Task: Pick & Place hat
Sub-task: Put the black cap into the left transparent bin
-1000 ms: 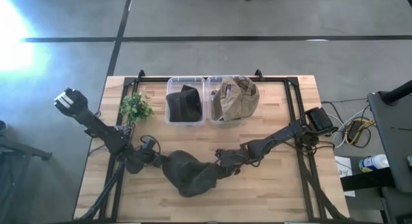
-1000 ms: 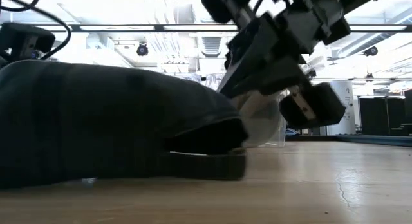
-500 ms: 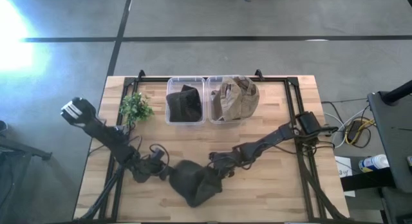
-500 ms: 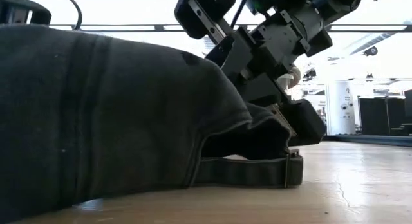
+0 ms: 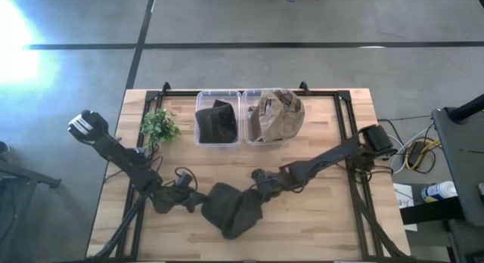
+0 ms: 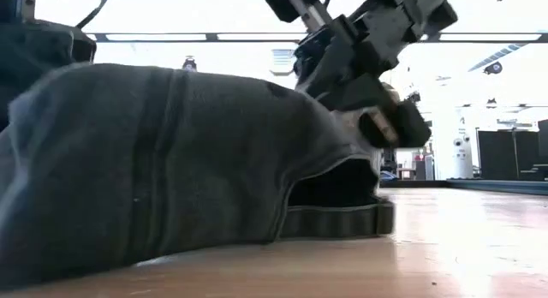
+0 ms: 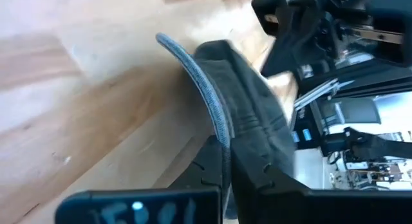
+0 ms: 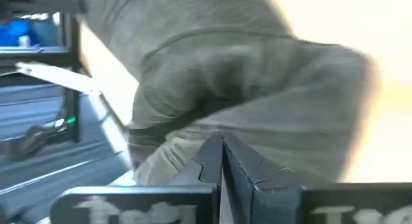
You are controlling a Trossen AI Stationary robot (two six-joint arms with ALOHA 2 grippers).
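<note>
A dark grey hat (image 5: 231,210) lies bunched on the wooden table near its front edge, and it fills the left of the low view (image 6: 154,169). Its back strap (image 6: 334,221) rests on the wood below an arched opening. My left gripper (image 5: 198,203) is at the hat's left side, shut on it (image 7: 222,169). My right gripper (image 5: 257,190) is at the hat's far right side, also shut on it (image 8: 222,156). In the low view the right gripper (image 6: 377,118) stands above the back opening. My left gripper pinches the hat's thin curved brim edge (image 7: 217,124) between its two fingers. It comes nearly level from the table's left. The edge stands up on its side out of the fingers, and the hat's body lies on the table. My right gripper pinches the crown cloth (image 8: 212,124) just above the back opening (image 6: 338,182). The fingers slant down from the table's far right. The cloth rises to the fingers, while the strap and the rest of the hat stay on the table.
Two clear bins stand at the back centre, the left one (image 5: 217,119) holding a dark hat and the right one (image 5: 274,116) a tan hat. A small green plant (image 5: 159,127) stands at the back left. Bare wood lies on the right (image 5: 325,210).
My left gripper has moved toward the table's right, up to the hat's left edge. My right gripper has shifted slightly toward the back with the cloth. The hat, spread long a second ago, is now bunched into a shorter heap between the two grippers, its back opening raised.
</note>
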